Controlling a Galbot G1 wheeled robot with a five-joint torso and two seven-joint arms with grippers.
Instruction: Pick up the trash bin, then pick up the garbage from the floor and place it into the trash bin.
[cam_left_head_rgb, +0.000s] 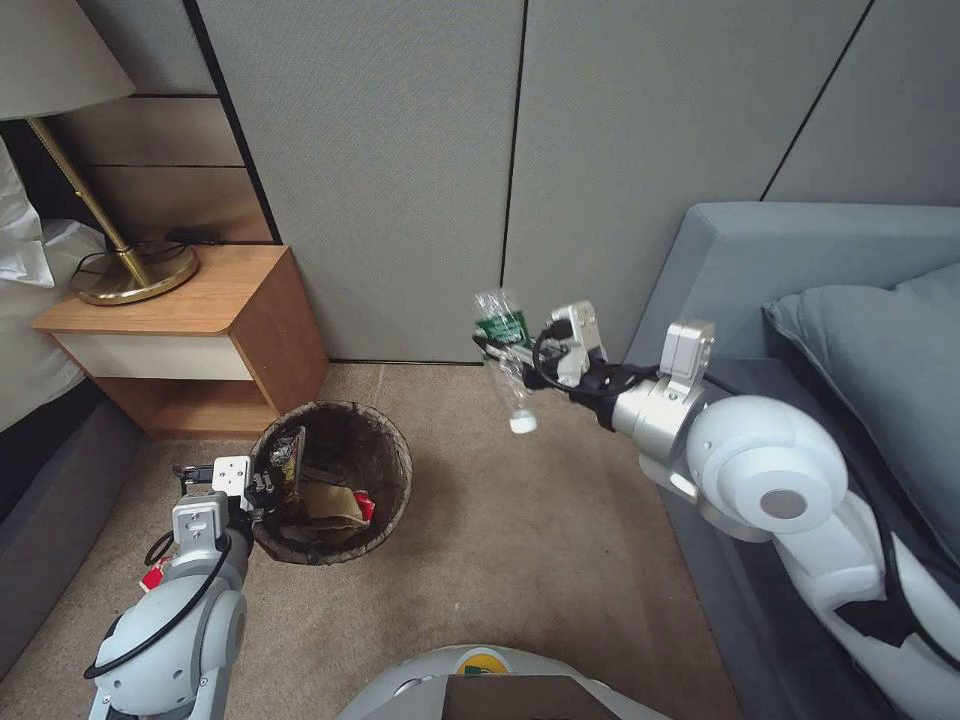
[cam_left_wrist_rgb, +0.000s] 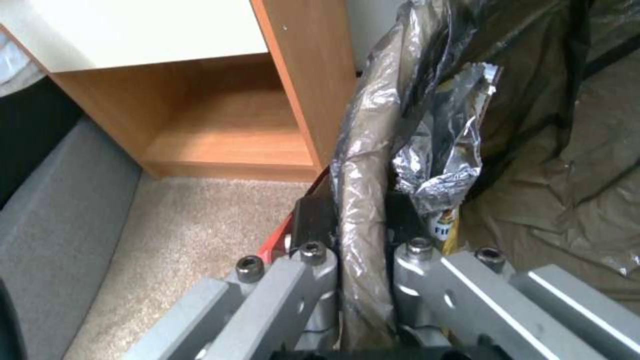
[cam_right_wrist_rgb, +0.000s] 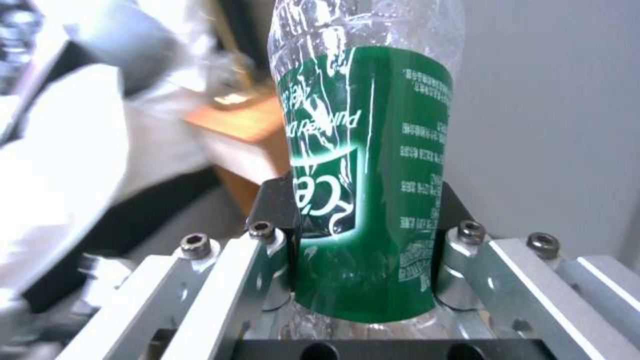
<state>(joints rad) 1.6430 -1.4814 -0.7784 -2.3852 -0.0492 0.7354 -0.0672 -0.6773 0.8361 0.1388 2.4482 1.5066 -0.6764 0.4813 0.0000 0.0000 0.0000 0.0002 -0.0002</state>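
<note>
Between the pads of our right hand (cam_left_head_rgb: 508, 352) sits the clear green-labelled bottle (cam_left_head_rgb: 505, 360), pinched at its label, cap pointing down, held in the air well off the carpet (cam_left_head_rgb: 520, 560). Off to that hand's left and lower, our left hand (cam_left_head_rgb: 262, 487) is closed on the bag-lined rim of the trash bin (cam_left_head_rgb: 335, 480), one finger outside, one inside. In the bin, just beside that hand, lie a foil wrapper (cam_left_wrist_rgb: 440, 155), brown paper and a red wrapper.
</note>
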